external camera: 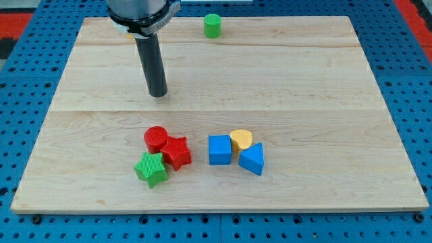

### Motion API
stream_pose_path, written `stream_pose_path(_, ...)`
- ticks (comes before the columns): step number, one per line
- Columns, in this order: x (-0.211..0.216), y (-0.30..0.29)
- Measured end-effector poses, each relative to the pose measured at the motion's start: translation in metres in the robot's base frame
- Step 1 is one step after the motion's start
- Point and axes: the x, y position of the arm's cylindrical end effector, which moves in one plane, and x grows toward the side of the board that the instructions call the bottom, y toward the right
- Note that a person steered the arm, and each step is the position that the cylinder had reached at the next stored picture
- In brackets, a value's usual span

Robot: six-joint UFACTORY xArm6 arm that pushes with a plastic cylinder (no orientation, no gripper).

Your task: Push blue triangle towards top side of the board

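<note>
The blue triangle [252,160] lies low on the wooden board [304,81], right of centre. It touches a yellow heart-shaped block [241,140] just above it and stands next to a blue cube [219,149] on its left. My tip [158,94] rests on the board well up and to the left of the blue triangle, apart from every block.
A red cylinder [156,139], a red star [177,152] and a green star [150,169] cluster at the lower left of centre. A green cylinder [212,25] stands near the board's top edge. A blue pegboard table [405,40] surrounds the board.
</note>
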Motion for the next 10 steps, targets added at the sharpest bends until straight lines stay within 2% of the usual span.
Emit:
stream_pose_path(2,0.001,0.015)
stream_pose_path(3,0.020,0.108)
stream_pose_path(5,0.103,0.232)
stream_pose_path(6,0.167,0.227)
stream_pose_path(7,0.184,0.200)
stream_pose_path(10,0.183,0.157)
